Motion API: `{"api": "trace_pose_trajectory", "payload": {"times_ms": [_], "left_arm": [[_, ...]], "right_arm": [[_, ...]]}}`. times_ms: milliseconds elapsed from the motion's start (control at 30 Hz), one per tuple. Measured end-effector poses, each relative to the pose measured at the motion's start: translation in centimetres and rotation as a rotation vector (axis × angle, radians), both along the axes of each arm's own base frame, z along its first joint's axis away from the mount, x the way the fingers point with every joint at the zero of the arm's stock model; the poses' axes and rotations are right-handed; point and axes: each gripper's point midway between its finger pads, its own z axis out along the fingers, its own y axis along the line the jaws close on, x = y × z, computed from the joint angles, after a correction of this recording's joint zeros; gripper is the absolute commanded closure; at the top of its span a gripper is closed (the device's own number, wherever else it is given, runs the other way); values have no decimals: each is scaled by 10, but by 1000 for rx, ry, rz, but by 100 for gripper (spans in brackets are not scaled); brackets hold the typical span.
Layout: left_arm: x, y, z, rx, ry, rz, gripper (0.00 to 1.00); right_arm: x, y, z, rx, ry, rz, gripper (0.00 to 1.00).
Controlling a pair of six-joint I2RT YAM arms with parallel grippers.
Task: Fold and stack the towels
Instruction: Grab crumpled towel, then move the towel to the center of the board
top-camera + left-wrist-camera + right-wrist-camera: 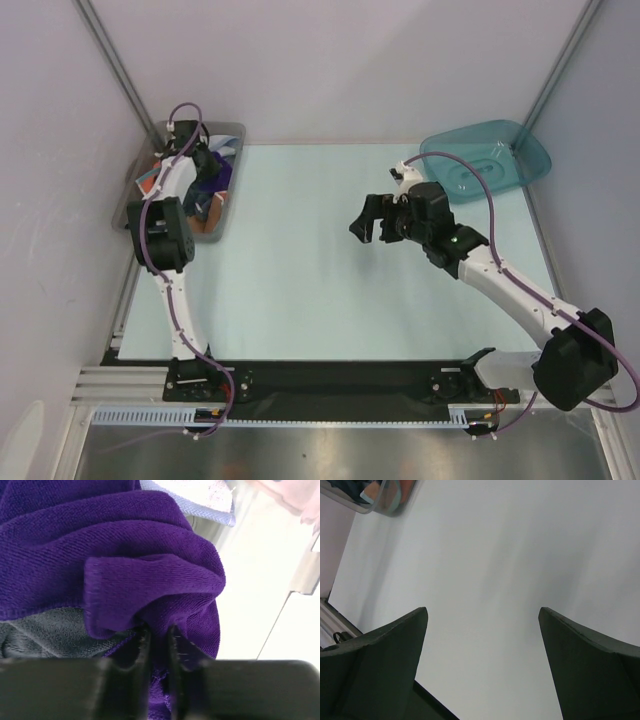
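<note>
One ribbed purple towel [150, 570] bunches in left tool [159, 632].

Grey plastic bin [236, 135] at far-left corner of pale table [300, 280]; teal translucent bin [520, 150] at far-right corner, well apart.

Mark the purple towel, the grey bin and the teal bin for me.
purple towel [150, 550], left wrist view, on the top fold of the cloth.
grey bin [226, 127], top external view, on its far rim.
teal bin [522, 160], top external view, on a bare part of its right side.
</note>
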Motion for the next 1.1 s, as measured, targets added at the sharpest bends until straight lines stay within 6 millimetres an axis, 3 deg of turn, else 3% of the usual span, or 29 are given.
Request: {"api": "trace_pose_trajectory", "payload": {"times_ms": [33,67,200,233,267,300,333,367,533,633,700,767,833,933,1033,1100], "left_arm": [[0,0,0,3,2,-4,90],[0,0,2,3,-1,-7,100],[2,-1,21,12,-25,-26,100],[2,-1,32,14,-38,-30,98],[2,-1,41,19,-50,-34,83],[2,-2,56,26,-69,-43,71],[1,-4,72,30,-94,-54,75],[0,-6,91,29,-124,-61,99],[-21,-18,193,46,-303,-117,100],[-35,-34,228,25,-372,-172,100],[-49,-53,240,-1,-390,-229,100],[-68,-85,244,-31,-391,-314,100],[-93,-130,245,-72,-393,-426,95],[-150,-207,237,-157,-389,-629,78],[-237,-276,198,-274,-332,-840,75],[-286,-297,158,-326,-257,-919,64]], "right_arm": [[1,1,0,-2,-2,5,0],[1,1,1,-3,-5,8,0],[2,4,9,4,-19,15,0],[2,4,10,5,-20,16,0],[2,4,12,6,-21,16,0],[2,4,13,5,-20,16,0],[2,4,14,6,-20,15,0],[2,4,16,6,-20,14,0],[-4,-1,17,5,9,-2,0],[-9,-4,24,15,6,-8,0],[-11,-7,32,25,-15,-15,0],[-11,-10,40,31,-31,-24,0],[-9,-13,49,31,-42,-34,0],[-5,-21,58,19,-53,-64,0],[-6,-33,55,-13,-46,-96,2],[-12,-41,47,-33,-38,-111,4]]}}
